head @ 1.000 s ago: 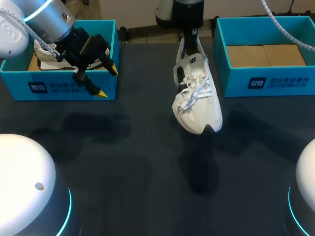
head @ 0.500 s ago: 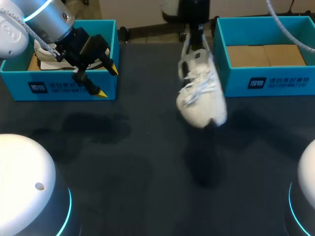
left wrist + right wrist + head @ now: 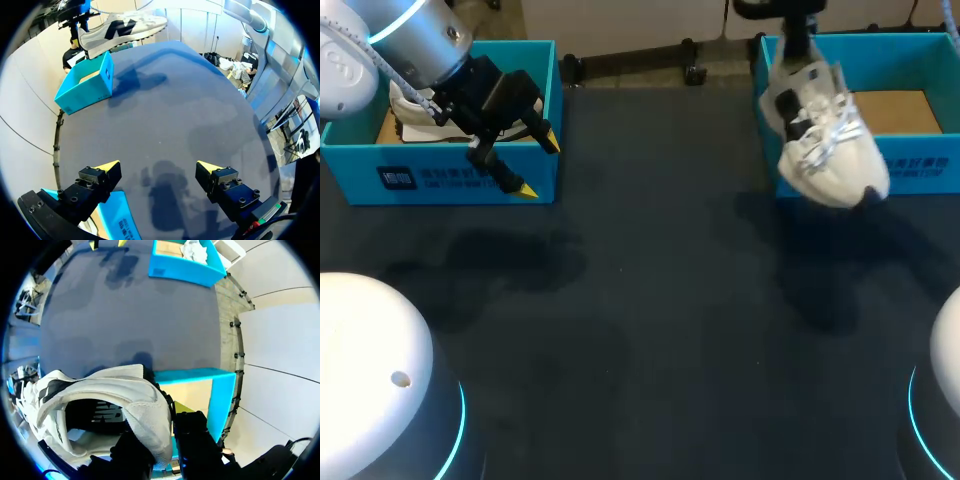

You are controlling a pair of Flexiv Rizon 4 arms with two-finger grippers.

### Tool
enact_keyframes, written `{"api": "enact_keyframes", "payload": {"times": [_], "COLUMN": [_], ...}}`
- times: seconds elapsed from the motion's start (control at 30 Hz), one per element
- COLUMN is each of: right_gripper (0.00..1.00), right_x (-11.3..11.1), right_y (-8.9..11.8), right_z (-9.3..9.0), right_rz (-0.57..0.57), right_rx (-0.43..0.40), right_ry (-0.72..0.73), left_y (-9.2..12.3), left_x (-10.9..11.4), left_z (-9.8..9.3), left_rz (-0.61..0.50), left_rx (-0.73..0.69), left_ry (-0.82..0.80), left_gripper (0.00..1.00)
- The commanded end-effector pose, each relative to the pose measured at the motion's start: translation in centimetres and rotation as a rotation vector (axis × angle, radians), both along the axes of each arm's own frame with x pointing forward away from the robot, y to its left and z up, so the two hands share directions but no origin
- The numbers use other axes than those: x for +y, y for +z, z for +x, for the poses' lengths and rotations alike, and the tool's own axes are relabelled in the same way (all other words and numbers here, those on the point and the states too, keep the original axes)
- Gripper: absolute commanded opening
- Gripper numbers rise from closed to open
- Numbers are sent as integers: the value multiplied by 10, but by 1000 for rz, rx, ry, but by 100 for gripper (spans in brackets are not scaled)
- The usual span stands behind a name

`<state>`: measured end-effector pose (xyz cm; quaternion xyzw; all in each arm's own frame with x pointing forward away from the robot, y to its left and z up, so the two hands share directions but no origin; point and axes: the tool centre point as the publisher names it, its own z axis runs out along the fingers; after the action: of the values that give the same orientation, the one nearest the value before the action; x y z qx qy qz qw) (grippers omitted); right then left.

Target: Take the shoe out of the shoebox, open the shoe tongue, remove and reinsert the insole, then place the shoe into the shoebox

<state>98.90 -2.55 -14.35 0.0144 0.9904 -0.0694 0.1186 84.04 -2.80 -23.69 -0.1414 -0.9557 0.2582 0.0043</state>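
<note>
White shoe: carried from the far middle of the table to its far right, now aloft over the near wall of the right shoebox, toe tilted down. Right gripper: clamped on the heel. Left gripper: unmoved, fingers wide apart, empty, at the left shoebox.

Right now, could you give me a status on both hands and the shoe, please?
Right hand shut on white sneaker at its heel. Sneaker aloft over near wall of right shoebox, not yet in. Left hand open, empty, by left shoebox. Nothing blocking.
</note>
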Motion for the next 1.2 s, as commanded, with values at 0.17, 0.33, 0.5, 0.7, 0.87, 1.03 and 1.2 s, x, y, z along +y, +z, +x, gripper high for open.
{"api": "enact_keyframes", "payload": {"times": [0.17, 0.33, 0.5, 0.7, 0.87, 1.03, 1.2], "right_gripper": [0, 0, 0, 0, 0, 0, 0], "right_x": [-50, -73, -73, -73, -73, -97, -140], "right_y": [1, -3, -3, -3, -3, -7, -8], "right_z": [25, 31, 31, 31, 31, 40, 62], "right_rz": [6, 18, 18, 18, 18, 42, 29], "right_rx": [-6, -13, -13, -13, -13, -7, -17], "right_ry": [0, -8, -8, -8, -8, -54, -72], "left_y": [0, 0, 0, 0, 0, 0, 0], "left_x": [0, 0, 0, 0, 0, 0, 0], "left_z": [-1, -1, -1, -1, -1, -1, -1], "left_rz": [1, 1, 1, 1, 1, 1, 1], "left_rx": [-2, -2, -2, -2, -2, -2, -2], "left_ry": [1, 1, 1, 1, 1, 1, 1], "left_gripper": [100, 100, 100, 100, 100, 100, 100]}}
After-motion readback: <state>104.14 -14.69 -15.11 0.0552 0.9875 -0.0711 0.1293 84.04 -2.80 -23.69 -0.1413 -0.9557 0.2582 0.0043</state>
